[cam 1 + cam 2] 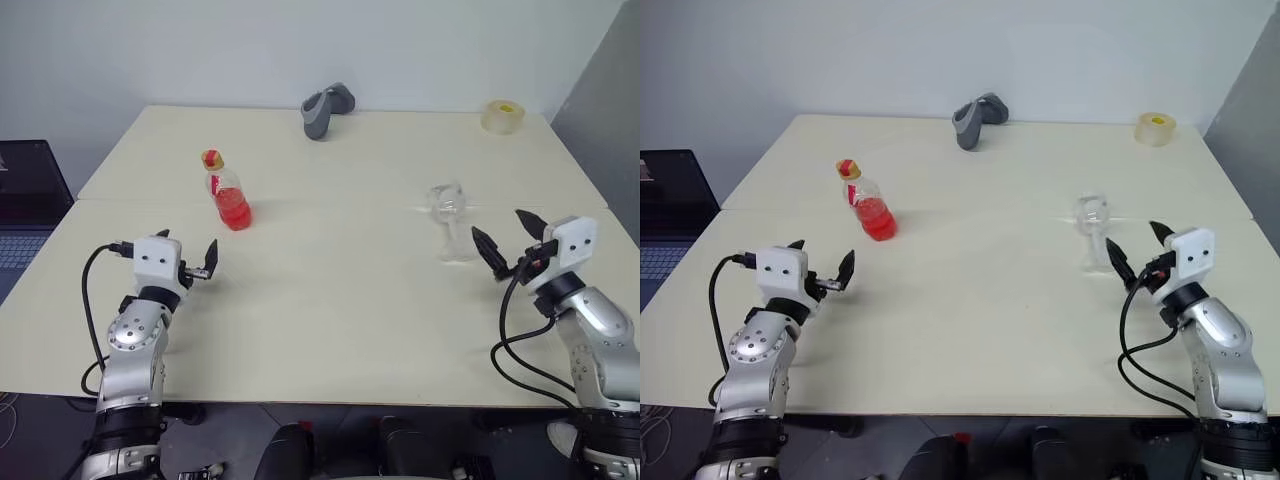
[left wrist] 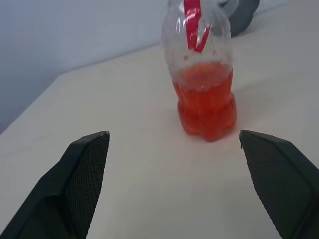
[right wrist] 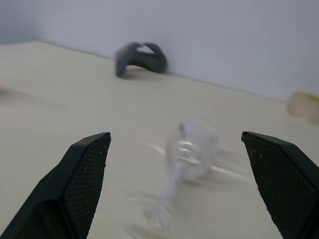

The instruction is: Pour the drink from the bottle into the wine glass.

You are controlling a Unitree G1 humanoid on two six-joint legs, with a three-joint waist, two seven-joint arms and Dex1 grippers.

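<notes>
Left wrist view puts the bottle (image 2: 203, 74) upright on the table (image 1: 330, 310) just ahead of our left gripper (image 1: 186, 262), whose jaws gape wide and hold nothing. Our right gripper (image 1: 503, 240) is equally wide and empty, close beside the wine glass (image 1: 449, 222). We judge this the approach step: next we must ease forward, close around the bottle's body, and uncap the drink (image 1: 235, 212).

Bottle (image 1: 228, 195) left on table (image 1: 340, 310); wine glass (image 1: 449, 220) right, well apart.
</notes>
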